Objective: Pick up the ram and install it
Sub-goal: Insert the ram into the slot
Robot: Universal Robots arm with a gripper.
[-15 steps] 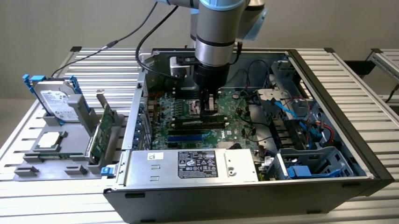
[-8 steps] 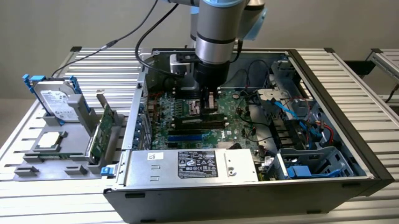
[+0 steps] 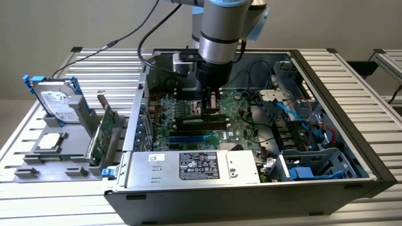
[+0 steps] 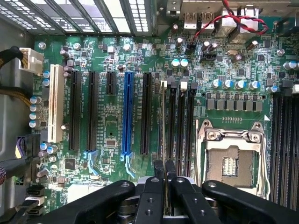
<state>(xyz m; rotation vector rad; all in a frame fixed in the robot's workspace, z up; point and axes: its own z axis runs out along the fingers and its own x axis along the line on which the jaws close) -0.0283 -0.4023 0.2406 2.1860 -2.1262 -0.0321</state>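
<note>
Camera set-up: two views of one open computer case (image 3: 251, 200).
Exterior view: off the arm (image 3: 217, 42), raised, looking down at a slant from a middle distance over the whole case and slatted table (image 3: 351, 66). Wrist view: faces straight down, close above the motherboard (image 4: 112, 126), with the gripper (image 4: 164, 164) in the foreground. Shared: the motherboard slots beneath the arm.

Thin ram (image 4: 163, 140) edge-on over black slots (image 4: 180, 130)

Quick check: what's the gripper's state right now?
Gripper: closed on the ram, held edge-on at the memory slots.
</note>
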